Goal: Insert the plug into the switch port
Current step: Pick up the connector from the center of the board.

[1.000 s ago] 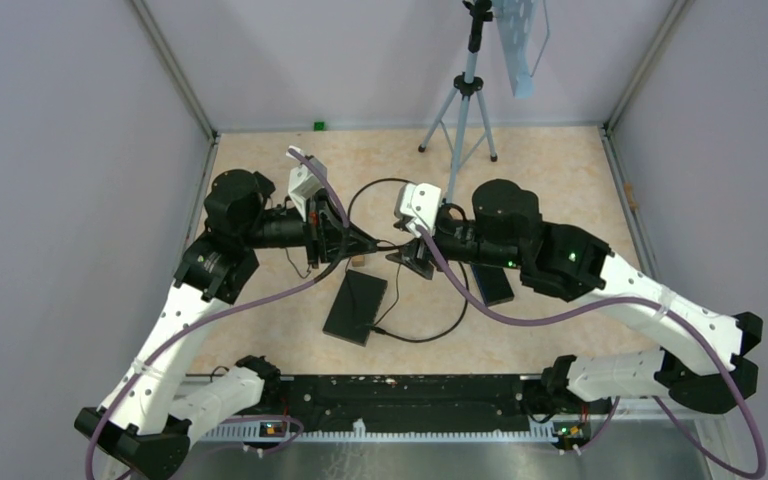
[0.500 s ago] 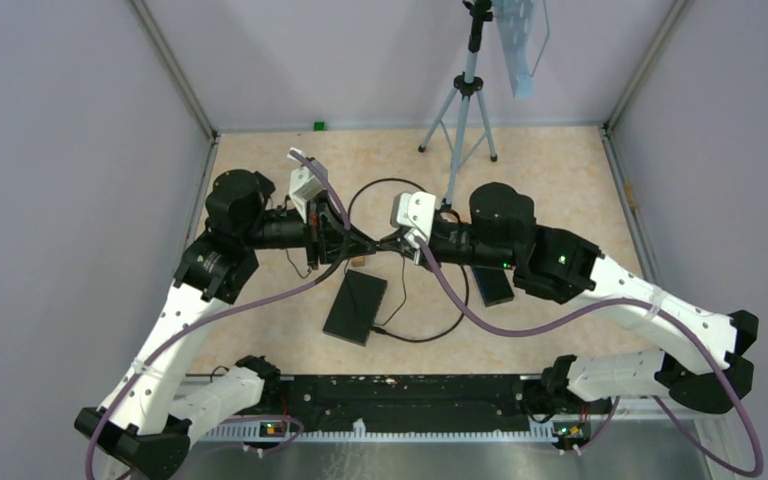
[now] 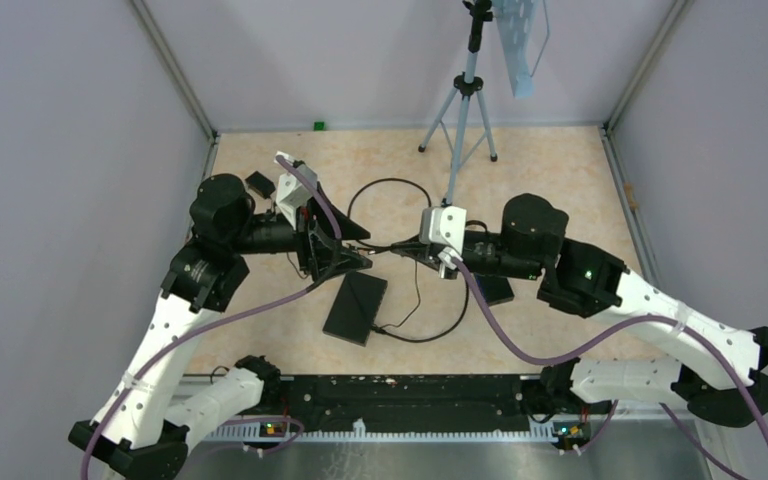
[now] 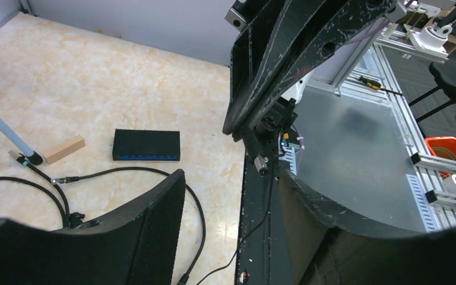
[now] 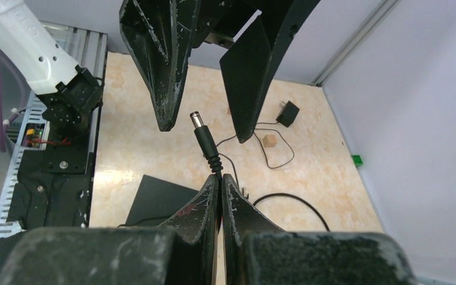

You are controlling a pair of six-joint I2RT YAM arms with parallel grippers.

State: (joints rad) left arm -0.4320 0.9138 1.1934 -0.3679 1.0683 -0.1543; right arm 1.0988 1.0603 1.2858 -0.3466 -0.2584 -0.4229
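Observation:
My right gripper (image 5: 220,176) is shut on the cable just behind the black barrel plug (image 5: 205,139), whose metal tip sticks out past the fingertips. The plug points between the spread fingers (image 5: 161,65) of my left gripper (image 3: 358,245), which is open and touches nothing. From the top, the plug (image 3: 385,247) hangs in the air between the two grippers, above the floor. The switch (image 4: 146,145), a black box with a blue row of ports, lies on the floor and is partly under my right arm (image 3: 495,290). In the left wrist view the left gripper (image 4: 231,196) holds nothing.
A flat black box (image 3: 356,307) with a cable in it lies below the grippers. Black cable loops (image 3: 390,185) run across the floor. A power adapter (image 3: 258,183), a small wooden block (image 4: 64,149), a green cube (image 3: 318,125) and a tripod (image 3: 465,100) stand further back.
The right gripper has shut on the plug's cable and the left gripper has opened and drawn back a little to the left. The right arm has shifted a little right with the plug.

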